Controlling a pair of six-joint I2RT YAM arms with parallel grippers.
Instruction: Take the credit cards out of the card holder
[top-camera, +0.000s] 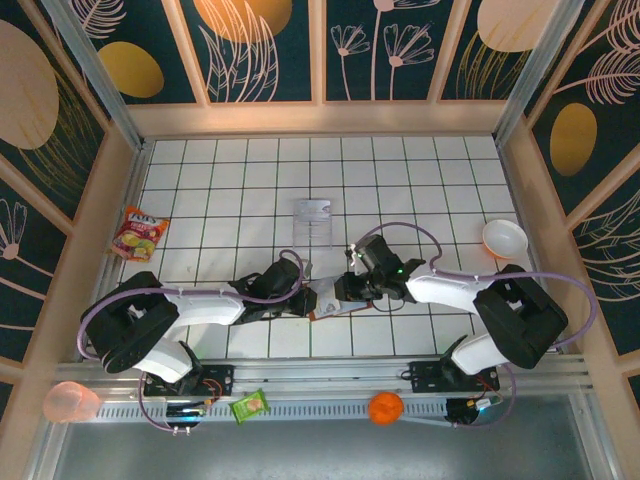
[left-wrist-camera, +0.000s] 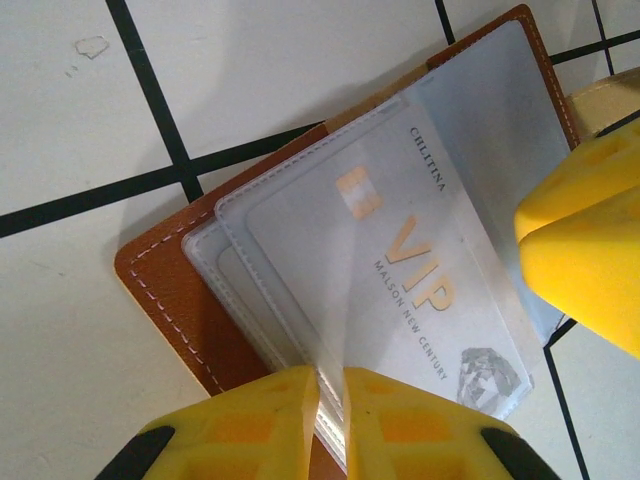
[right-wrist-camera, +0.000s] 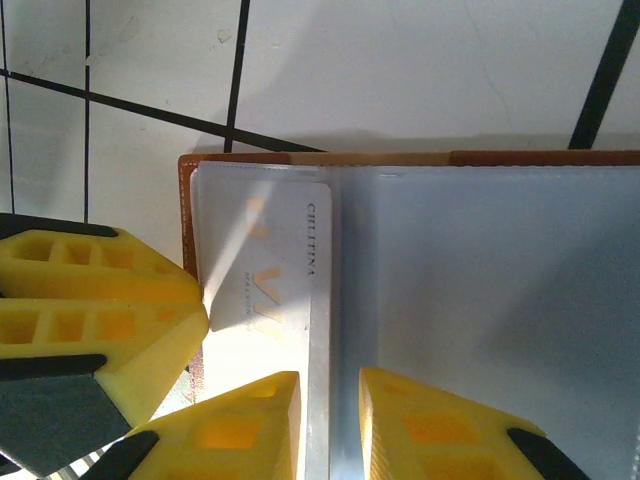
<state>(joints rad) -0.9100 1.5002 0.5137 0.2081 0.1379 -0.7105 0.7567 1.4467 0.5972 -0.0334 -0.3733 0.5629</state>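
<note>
The card holder (top-camera: 322, 306) lies open on the white tiled table (top-camera: 400, 170), near the front edge and midway between the two arms. Its long axis runs roughly left to right, the right end a little farther from the bases. The brown leather is down and the clear sleeves (left-wrist-camera: 232, 225) face up. Under the top layer sits a pale card (left-wrist-camera: 400, 270) printed "VIP". Its long axis lies across the holder's length, and in the left wrist view it slants from upper left to lower right, lettering running the same way. More pale layers are stacked beneath it — cards or sleeves, I cannot tell. The left gripper (left-wrist-camera: 332, 385) is at the holder's near edge, jaws almost closed on several stacked pale layers. The right gripper (right-wrist-camera: 330, 385) reaches in from the opposite side, jaws slightly apart with a pale strip running up between them — whether they grip it I cannot tell. Farther out on the table are a clear tray (top-camera: 312, 222) behind the holder, a white bowl (top-camera: 504, 238) to the right and a snack bag (top-camera: 140, 232) to the left.
</note>
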